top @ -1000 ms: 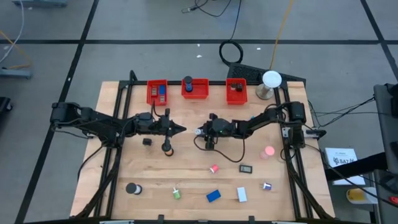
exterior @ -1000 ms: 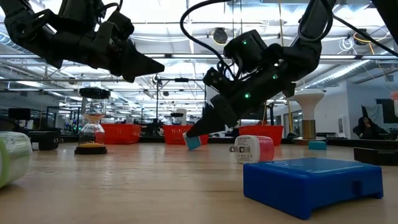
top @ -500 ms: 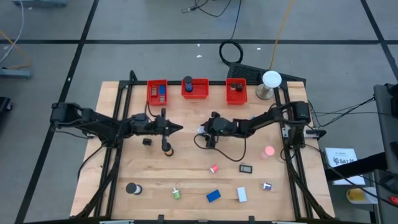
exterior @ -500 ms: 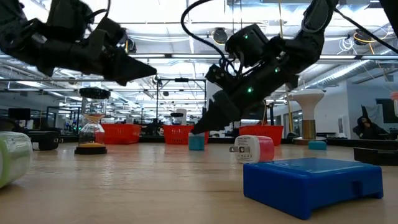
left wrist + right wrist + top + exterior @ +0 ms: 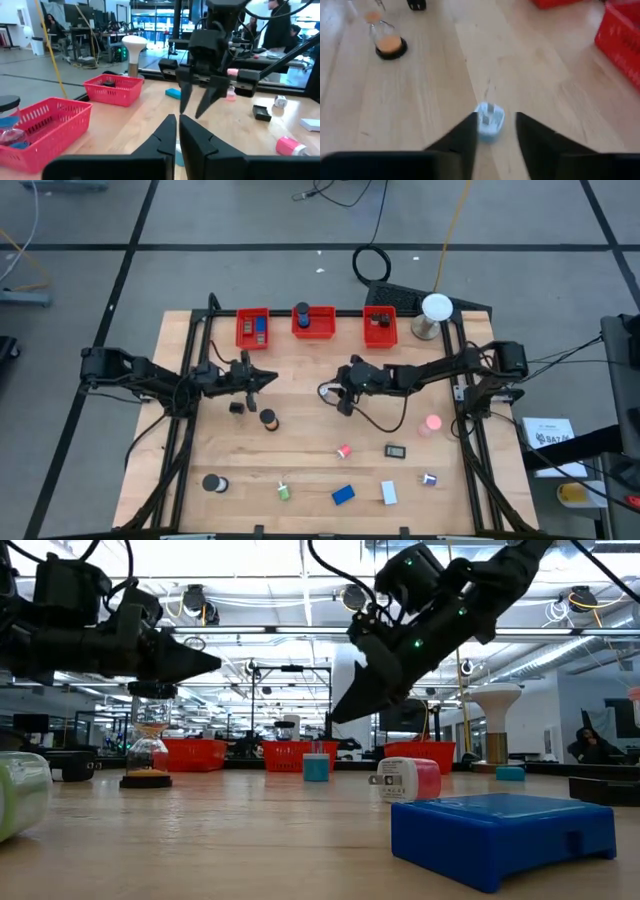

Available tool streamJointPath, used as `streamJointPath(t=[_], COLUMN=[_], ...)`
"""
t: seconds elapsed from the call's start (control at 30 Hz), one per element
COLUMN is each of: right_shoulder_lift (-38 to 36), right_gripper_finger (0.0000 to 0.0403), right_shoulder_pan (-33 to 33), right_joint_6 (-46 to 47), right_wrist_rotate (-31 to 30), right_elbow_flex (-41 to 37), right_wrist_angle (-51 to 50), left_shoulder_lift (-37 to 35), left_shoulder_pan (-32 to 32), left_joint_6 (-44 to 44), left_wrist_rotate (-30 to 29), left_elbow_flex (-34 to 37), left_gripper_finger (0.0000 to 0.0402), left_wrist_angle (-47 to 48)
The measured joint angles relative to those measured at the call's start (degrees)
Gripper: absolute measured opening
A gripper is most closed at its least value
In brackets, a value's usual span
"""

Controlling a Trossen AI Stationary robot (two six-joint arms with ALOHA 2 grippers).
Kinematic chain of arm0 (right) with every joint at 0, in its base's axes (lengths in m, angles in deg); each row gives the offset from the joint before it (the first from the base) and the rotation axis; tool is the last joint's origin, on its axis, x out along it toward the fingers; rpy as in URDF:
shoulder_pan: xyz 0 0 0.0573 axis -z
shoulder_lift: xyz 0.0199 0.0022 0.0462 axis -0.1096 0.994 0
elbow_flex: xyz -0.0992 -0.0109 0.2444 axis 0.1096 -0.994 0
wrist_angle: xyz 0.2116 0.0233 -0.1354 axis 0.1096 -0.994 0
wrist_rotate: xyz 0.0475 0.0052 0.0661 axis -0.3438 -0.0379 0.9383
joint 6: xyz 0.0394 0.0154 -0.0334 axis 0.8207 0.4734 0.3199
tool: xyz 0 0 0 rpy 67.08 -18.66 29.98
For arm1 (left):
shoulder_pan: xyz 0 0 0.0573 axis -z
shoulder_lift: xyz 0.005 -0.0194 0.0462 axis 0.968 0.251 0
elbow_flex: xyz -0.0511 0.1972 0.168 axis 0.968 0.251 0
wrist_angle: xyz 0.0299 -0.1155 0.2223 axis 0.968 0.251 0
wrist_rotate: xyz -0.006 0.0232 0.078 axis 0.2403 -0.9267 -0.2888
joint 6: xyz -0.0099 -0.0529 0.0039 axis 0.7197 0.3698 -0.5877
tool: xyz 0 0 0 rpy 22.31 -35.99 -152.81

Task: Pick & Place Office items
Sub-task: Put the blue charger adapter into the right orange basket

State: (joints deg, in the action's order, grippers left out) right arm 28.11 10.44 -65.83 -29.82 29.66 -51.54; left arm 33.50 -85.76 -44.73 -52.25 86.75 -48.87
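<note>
**Spread Over a Pale Blue Plug**

Found a black roll (image 5: pixel 212 482) near the front left of the surface (image 5: pixel 300 440). Saw the left pincer (image 5: pixel 177 125) raised over the left half, pressed together and pinching nothing. Placed it on the bins' side of a small black bit (image 5: pixel 237 407) and an hourglass (image 5: pixel 268 419), well apart from both. Counted three red bins (image 5: pixel 325 332) along the far edge.

Saw the right pincer (image 5: pixel 496 117) near the middle, lifted clear of the wood, spread and empty. Noted the pale blue plug (image 5: pixel 489 121) standing on the surface directly below it, in line with the gap and touching neither finger.

Further right, spotted a pink-and-white plug (image 5: pixel 343 451), a blue block (image 5: pixel 343 495), a white block (image 5: pixel 388 494) and a pink bit (image 5: pixel 432 423).
</note>
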Motion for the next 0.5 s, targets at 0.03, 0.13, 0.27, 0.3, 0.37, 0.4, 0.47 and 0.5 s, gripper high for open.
streamJointPath(t=[0.03,0.13,0.27,0.3,0.37,0.4,0.47,0.5], right_shoulder_lift=[-0.29,-0.68,0.52,0.79,0.98,1.30,3.08,3.73], right_gripper_finger=[0.0072,0.0012,0.0010,0.0006,0.0002,0.0002,0.0001,0.0001], right_shoulder_pan=[0.04,0.09,0.15,0.15,0.15,0.29,0.83,1.16], right_joint_6=[1.79,4.21,5.80,5.52,4.12,3.34,2.17,1.84], right_wrist_rotate=[0.00,-0.02,-0.25,-0.28,-0.24,-0.21,0.00,0.02], right_elbow_flex=[0.07,1.79,7.19,8.71,11.77,13.68,18.39,20.45], right_wrist_angle=[-0.12,-3.49,-14.64,-18.06,-24.72,-26.69,-31.13,-34.71], left_shoulder_lift=[-0.04,-0.04,-0.04,-0.04,-0.04,-0.04,-0.04,-0.04], left_shoulder_pan=[0.04,0.08,0.08,0.08,0.08,0.08,0.08,0.08], left_joint_6=[-0.02,0.00,-0.02,-0.02,-0.02,-0.02,-0.04,-0.04], left_wrist_rotate=[-0.01,0.02,0.02,0.02,0.02,0.02,0.02,0.03], left_elbow_flex=[-0.02,-0.06,-0.06,-0.06,-0.06,-0.06,-0.06,-0.06], left_gripper_finger=[0.0027,0.0025,0.0015,0.0011,0.0005,0.0003,0.0003,0.0006], left_wrist_angle=[-0.06,0.16,0.14,0.12,0.12,0.13,0.14,0.13])
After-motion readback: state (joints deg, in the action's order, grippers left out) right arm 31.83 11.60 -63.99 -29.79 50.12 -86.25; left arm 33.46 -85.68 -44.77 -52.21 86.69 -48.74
